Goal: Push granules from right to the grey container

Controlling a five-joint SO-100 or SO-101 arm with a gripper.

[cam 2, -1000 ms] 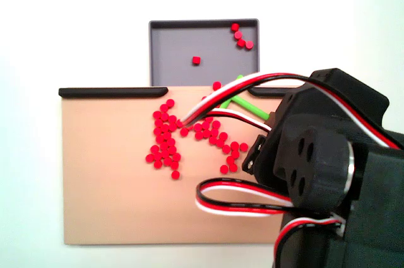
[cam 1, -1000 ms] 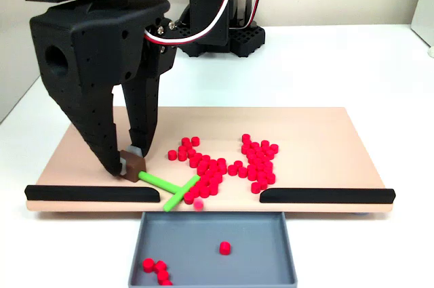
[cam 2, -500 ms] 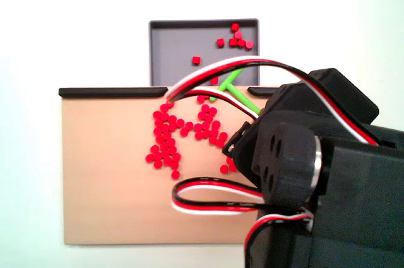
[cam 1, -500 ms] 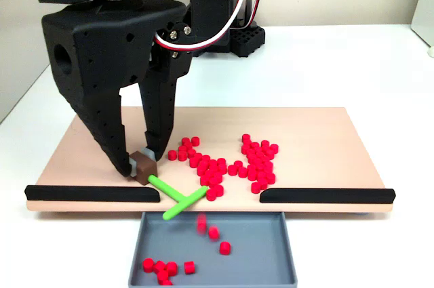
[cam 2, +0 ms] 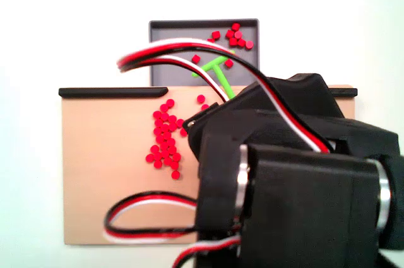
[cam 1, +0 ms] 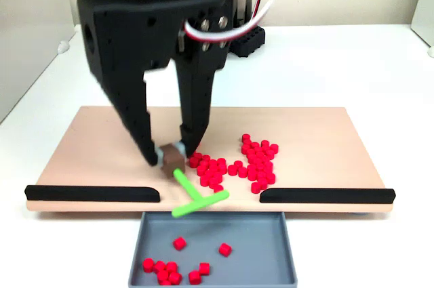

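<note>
We see the gap between the two black strips (cam 1: 91, 193) at the board's (cam 1: 325, 139) front edge half-blocked by the green stick (cam 1: 196, 196); board's left end is open.

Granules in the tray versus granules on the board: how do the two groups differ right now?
The granules in the tray are few, with most clumped near its front left corner and a few apart; the granules on the board are many, spread in a wide patch. The tray group lies clear of the green stick; the board group begins beside the end effector. Both are alike red beads.
</note>
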